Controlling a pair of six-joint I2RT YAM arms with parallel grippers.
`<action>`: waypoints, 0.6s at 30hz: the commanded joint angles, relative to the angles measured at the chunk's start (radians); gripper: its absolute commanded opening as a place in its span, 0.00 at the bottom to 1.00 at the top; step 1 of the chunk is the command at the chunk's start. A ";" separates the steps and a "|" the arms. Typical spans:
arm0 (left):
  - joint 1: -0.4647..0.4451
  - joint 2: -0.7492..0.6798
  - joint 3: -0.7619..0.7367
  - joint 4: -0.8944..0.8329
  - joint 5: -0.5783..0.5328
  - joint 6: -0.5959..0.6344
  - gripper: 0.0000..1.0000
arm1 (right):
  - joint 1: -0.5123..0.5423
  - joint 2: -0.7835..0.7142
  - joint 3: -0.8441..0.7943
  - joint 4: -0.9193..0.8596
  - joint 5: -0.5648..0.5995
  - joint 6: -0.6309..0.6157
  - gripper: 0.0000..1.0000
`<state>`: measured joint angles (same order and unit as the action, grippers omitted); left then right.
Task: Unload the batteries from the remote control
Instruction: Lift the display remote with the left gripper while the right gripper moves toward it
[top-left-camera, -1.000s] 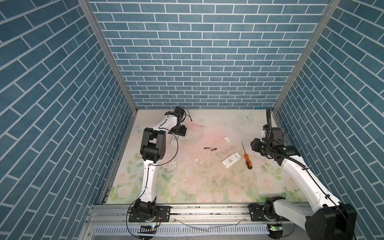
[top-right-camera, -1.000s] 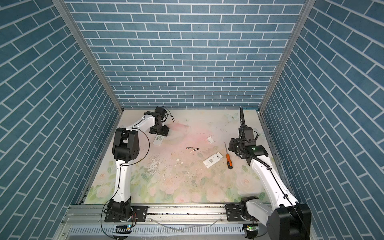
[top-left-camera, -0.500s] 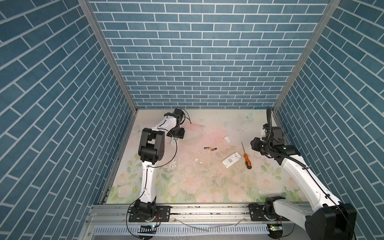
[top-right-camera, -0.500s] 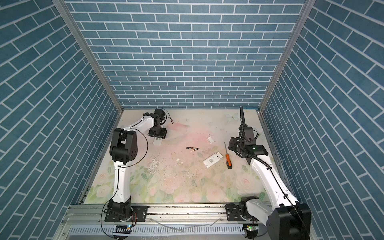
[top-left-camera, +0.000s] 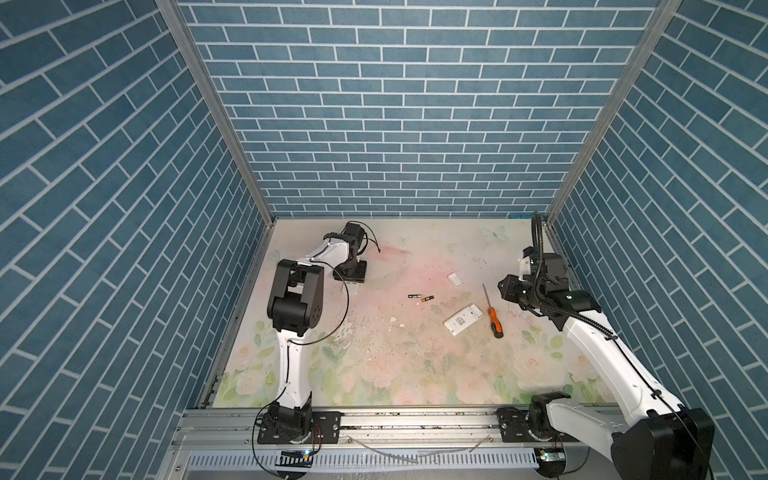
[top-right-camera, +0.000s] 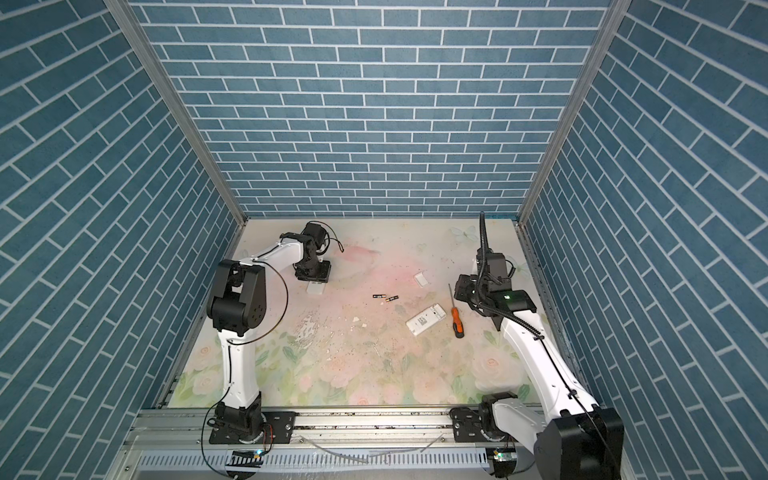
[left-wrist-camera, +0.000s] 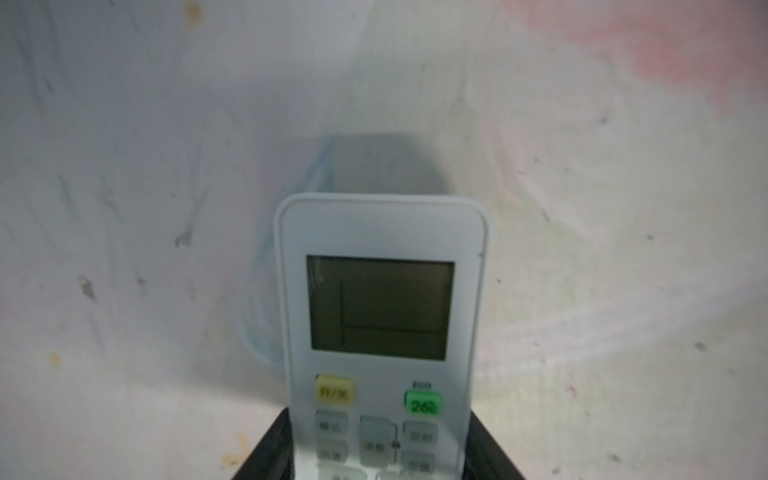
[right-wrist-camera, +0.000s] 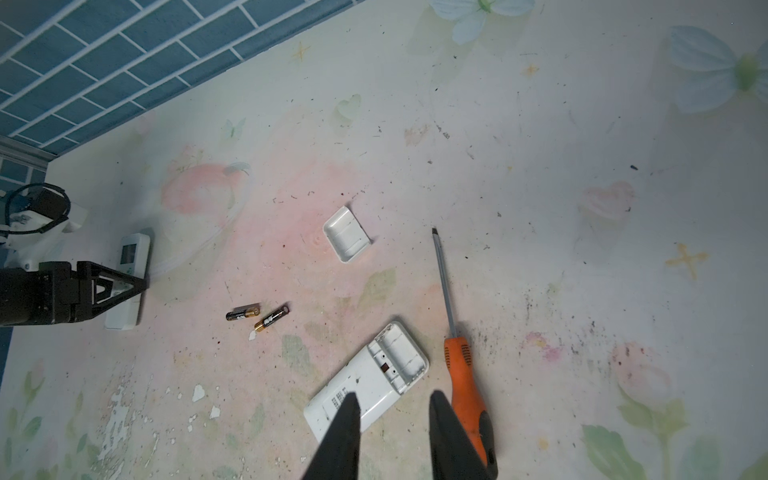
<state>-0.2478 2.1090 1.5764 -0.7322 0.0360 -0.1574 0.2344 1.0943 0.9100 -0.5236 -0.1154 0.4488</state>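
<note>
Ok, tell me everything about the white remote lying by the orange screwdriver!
The white remote looks like plastic and lies flat, back up, on the flowery table. The battery bay at one end is open and empty, its cover off. A label marks its back. The screwdriver lies just beside it; nothing grips it.

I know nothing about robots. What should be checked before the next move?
1. The compartment of the open remote is empty: ok, cover off.
2. The batteries are out of the way: ok, two loose on the table.
3. The left gripper straddles the second remote: ok; firm grip: cannot tell.
4. The second remote's battery side is reachable: not ok, screen faces up.
5. The right gripper is free: ok, open, above the open remote.
6. The screwdriver lies loose beside the open remote: ok.
</note>
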 joint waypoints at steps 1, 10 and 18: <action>0.002 -0.106 -0.084 0.097 0.116 -0.075 0.33 | 0.021 -0.008 0.026 0.008 -0.047 0.031 0.29; 0.002 -0.381 -0.446 0.563 0.411 -0.338 0.30 | 0.112 0.095 -0.012 0.206 -0.172 0.159 0.29; -0.002 -0.525 -0.743 1.206 0.523 -0.703 0.29 | 0.229 0.229 -0.050 0.531 -0.250 0.397 0.29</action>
<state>-0.2489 1.6199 0.8791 0.1356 0.4946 -0.6769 0.4328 1.2915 0.8967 -0.1738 -0.3153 0.6983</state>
